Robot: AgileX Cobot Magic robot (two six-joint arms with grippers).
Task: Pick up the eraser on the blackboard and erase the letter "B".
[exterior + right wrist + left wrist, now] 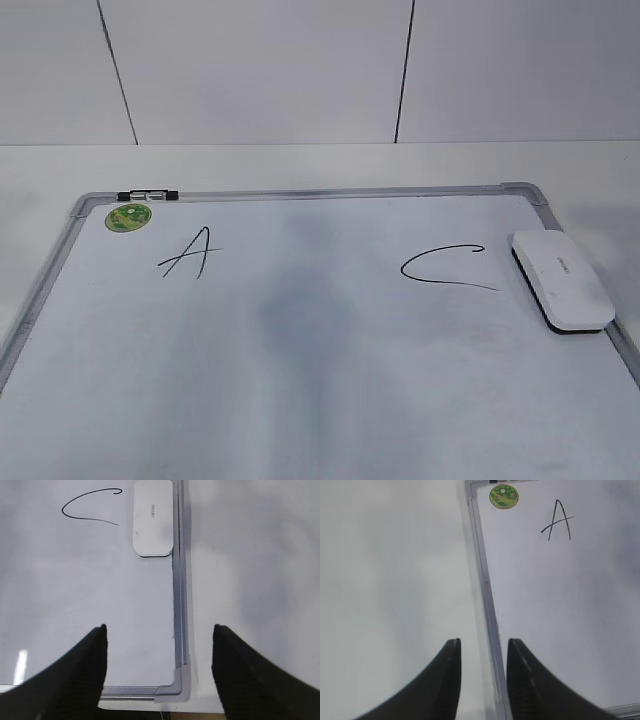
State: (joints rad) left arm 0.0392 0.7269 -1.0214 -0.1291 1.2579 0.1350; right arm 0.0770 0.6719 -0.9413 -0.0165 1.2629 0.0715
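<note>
Here's the whiteboard lying flat on the table, and between the slanted "A" on the left and the wide "C" on the right there's only a grey smudge; no letter "B" shows in any view, so by my reading the erasing is done or the letter is simply gone. The eraser lies on the board's right edge, just right of the "C", close against the frame, felt side down, nobody touching it. The right gripper hovers above the near right corner of the board, jaws spread wide with nothing between them, the eraser well ahead of it toward the far side. The left gripper hangs over the near left frame rail, fingers a narrow gap apart and holding nothing, the green sticker far ahead at the corner. Neither arm shows in the exterior view. If any wiping is left, I'd say the next move falls to the right arm: reach forward, straddle the eraser across its short sides, close, lift, then carry it left to the smudged middle.
</note>
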